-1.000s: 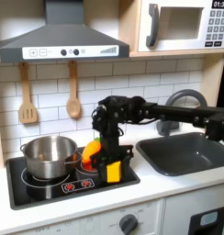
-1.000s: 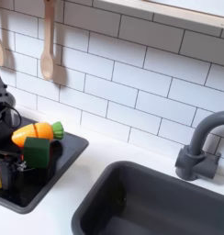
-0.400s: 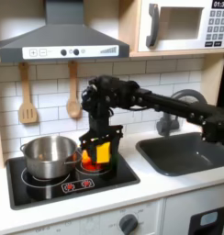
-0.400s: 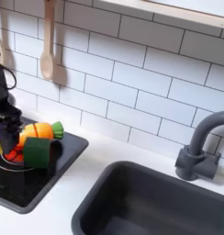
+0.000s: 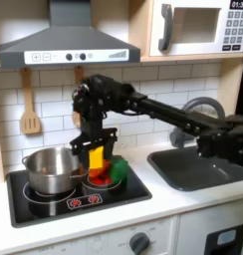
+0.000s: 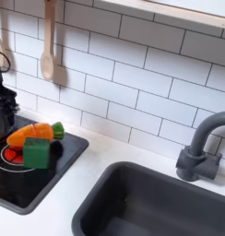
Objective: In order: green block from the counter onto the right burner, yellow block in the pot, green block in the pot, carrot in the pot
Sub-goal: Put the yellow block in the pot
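In the first exterior view my gripper (image 5: 95,155) is shut on the yellow block (image 5: 96,157), holding it in the air just right of the pot's rim. The shiny steel pot (image 5: 51,169) stands on the left burner of the black stovetop (image 5: 64,201). On the right burner sit the green block (image 5: 120,169) and the carrot (image 5: 98,178), below and right of the gripper. In the second exterior view the carrot (image 6: 30,134) lies on the stovetop (image 6: 31,184) with its leafy tip to the right, and the green block (image 6: 37,152) touches its front.
A dark grey sink (image 5: 198,167) (image 6: 151,205) with a grey faucet (image 5: 200,107) (image 6: 201,147) lies right of the stove in both exterior views. Wooden utensils (image 5: 80,100) (image 6: 48,46) hang on the tiled wall. A range hood (image 5: 66,45) overhangs the stove.
The gripper has risen off the right burner with the yellow block and moved left toward the pot. The green block and carrot stay on the burner.
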